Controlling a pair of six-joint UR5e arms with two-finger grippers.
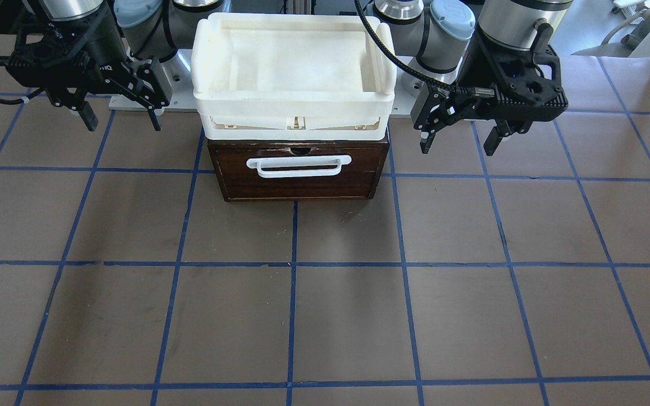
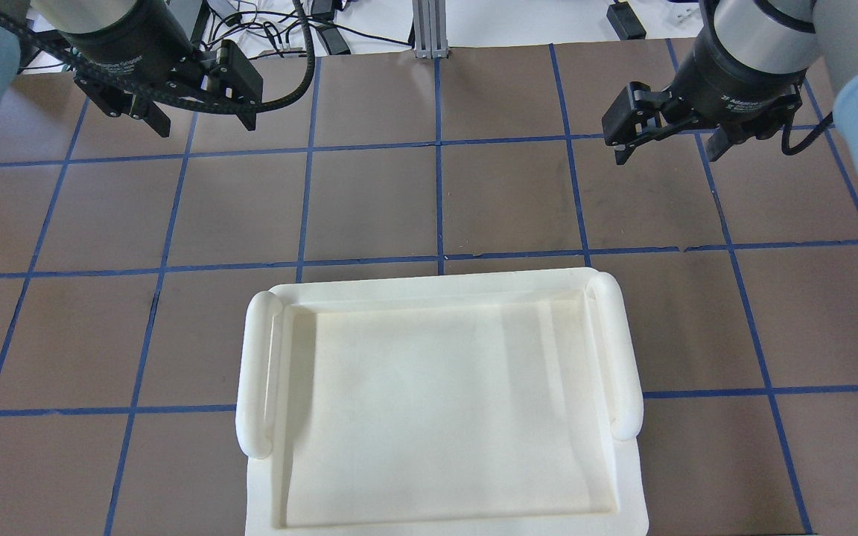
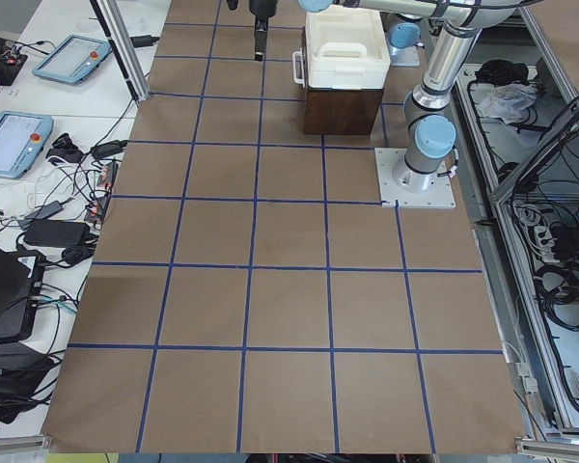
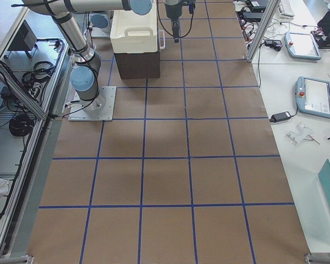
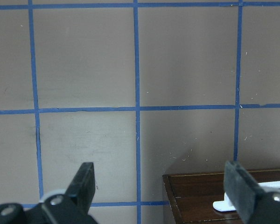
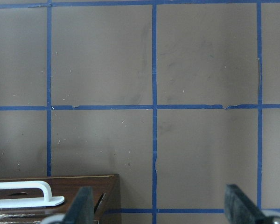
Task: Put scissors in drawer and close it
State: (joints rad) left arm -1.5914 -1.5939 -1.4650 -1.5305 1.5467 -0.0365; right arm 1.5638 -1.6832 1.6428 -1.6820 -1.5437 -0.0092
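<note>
The drawer (image 1: 302, 187) has a dark brown front and a white bar handle (image 1: 299, 166). It sits pushed in flush with its wooden cabinet, between the two arms. The scissors are out of view in every frame. My left gripper (image 1: 457, 149) hangs open above the mat to the drawer's side, also seen as my left gripper (image 2: 205, 125) from overhead. My right gripper (image 1: 124, 125) hangs open on the other side, and from overhead my right gripper (image 2: 666, 156) holds nothing. A corner of the drawer (image 5: 200, 196) shows in the left wrist view, and another corner of the drawer (image 6: 84, 186) in the right wrist view.
A cream-white plastic tray (image 1: 294, 107) rests on top of the cabinet, and its rim (image 2: 258, 372) fills the lower overhead view. The brown mat (image 1: 325, 316) carries a blue tape grid. Tablets (image 3: 14, 135) and cables lie on the side benches.
</note>
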